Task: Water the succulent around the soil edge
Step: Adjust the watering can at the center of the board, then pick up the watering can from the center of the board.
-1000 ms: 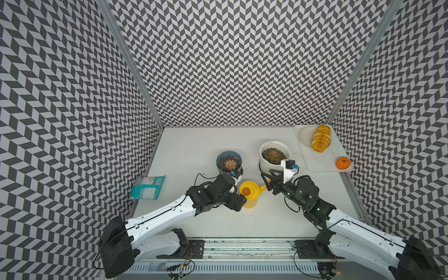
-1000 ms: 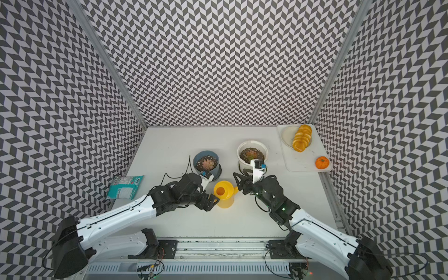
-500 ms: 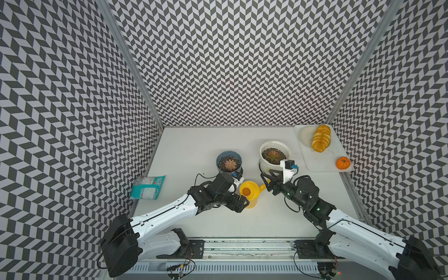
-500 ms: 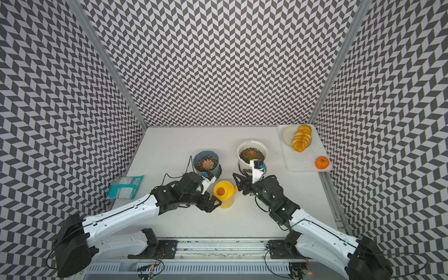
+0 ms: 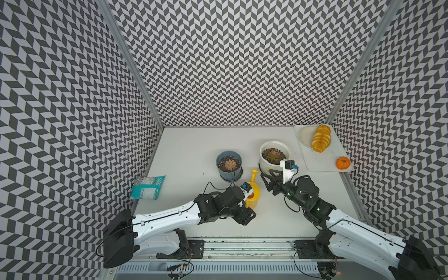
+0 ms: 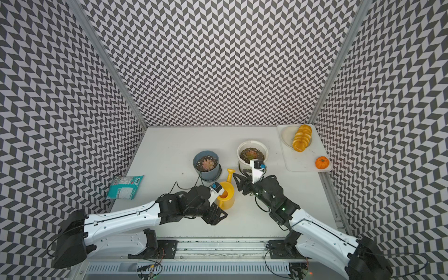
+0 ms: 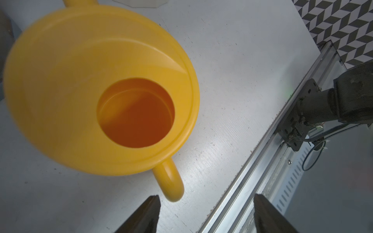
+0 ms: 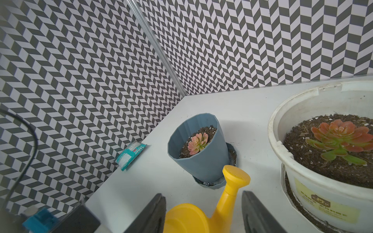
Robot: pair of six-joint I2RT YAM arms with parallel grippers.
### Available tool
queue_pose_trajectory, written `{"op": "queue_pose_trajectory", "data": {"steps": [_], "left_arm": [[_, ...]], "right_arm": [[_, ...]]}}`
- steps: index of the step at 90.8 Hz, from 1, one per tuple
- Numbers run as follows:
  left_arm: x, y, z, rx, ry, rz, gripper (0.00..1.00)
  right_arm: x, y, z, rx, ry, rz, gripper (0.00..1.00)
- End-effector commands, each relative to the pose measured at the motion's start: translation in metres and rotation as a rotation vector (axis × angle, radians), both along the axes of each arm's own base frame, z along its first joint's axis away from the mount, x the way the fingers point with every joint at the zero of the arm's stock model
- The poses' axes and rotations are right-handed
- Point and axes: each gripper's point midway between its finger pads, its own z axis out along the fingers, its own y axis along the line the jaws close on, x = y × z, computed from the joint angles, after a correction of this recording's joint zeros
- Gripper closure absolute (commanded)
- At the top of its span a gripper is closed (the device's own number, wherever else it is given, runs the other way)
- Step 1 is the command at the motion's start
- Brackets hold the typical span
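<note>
Yellow plastic sits at the middle of it all: a small watering can stands upright on the white desk, its spout angled up toward the gap between the two pots. That placing makes sense for the job, since the can is just beside the blue-grey pot holding the pale pink succulent, so only a short lift and tilt should bring the rose over the soil edge, the dark gritty ring inside that rim.

The left claw hovers with its jaws apart, low on the near side of the can, lined up with the loop handle but not touching it; this looks like an approach to grip there. The right claw is also parted, its fingers near the spout's upper end without gripping it, probably placed to steady the can.

The white pot with the redder rosette stands just beside the spout too, so the pour must be aimed left of it.
</note>
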Motion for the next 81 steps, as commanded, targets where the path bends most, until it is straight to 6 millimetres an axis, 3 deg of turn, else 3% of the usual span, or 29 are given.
{"op": "queue_pose_trajectory", "data": {"steps": [1,24,46,81], "left_arm": [[0.014,0.013,-0.017,0.070,-0.033,0.132,0.31],[0.019,0.002,-0.025,0.129,-0.055,0.249,0.41],[0.025,-0.006,-0.041,0.239,-0.085,0.298,0.60],[0.032,-0.004,-0.028,0.237,-0.166,0.345,0.79]], "right_arm": [[0.000,0.001,0.016,0.038,-0.057,0.003,0.37],[0.001,0.001,0.015,0.035,-0.054,0.001,0.37],[0.001,0.001,0.015,0.030,-0.056,0.004,0.37],[0.001,0.003,0.015,0.023,-0.059,0.011,0.37]]}}
